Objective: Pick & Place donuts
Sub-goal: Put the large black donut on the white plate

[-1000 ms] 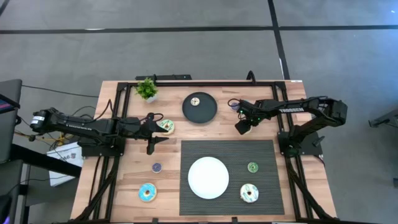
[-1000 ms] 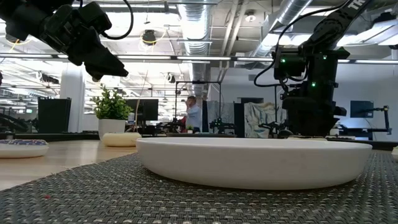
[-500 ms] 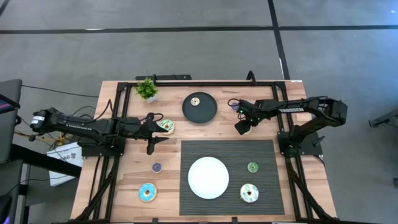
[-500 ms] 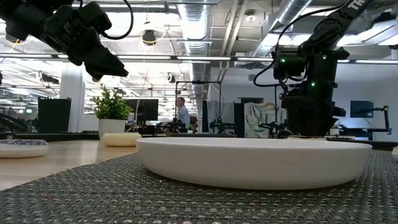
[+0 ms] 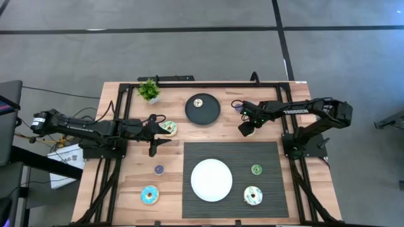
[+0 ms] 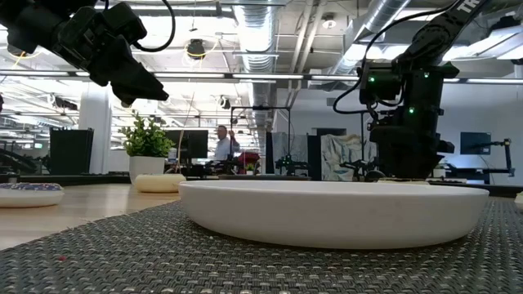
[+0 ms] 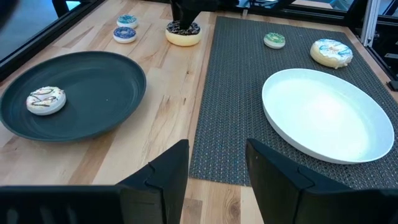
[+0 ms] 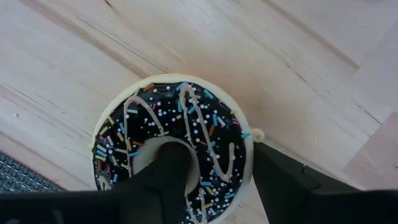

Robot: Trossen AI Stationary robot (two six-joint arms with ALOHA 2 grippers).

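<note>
Brown donut: lies flat on the bare wood of the bench, on the right arm's side, just beyond the far right corner of the mat and beside two blue minis.

Right pincer: directly above this donut, pointing down at it. One finger stands in the hole and the other sits at the outer edge, so the two are apart with the ring's wall between them. I cannot confirm that they press on it. The donut rests on the wood, not lifted.

Deciding relation: the ring has no long axis, so the grip turns only on the wall being centred between the fingers. In the right wrist view it is. I judge the next need to be a firm close, then a straight lift. A pinch on one side of the ring may tilt it.

Left pincer: waits above the bench's left half, fingers apart and empty, near a pale donut with green icing. It is well apart from the brown one, so the right arm is clearly nearer.

Surroundings:
- Black plate carries one cream mini.
- White plate is on the mat.
- A green mini and a white-green donut lie on the mat.
- A purple mini and a blue donut lie on the wood at the left.
</note>
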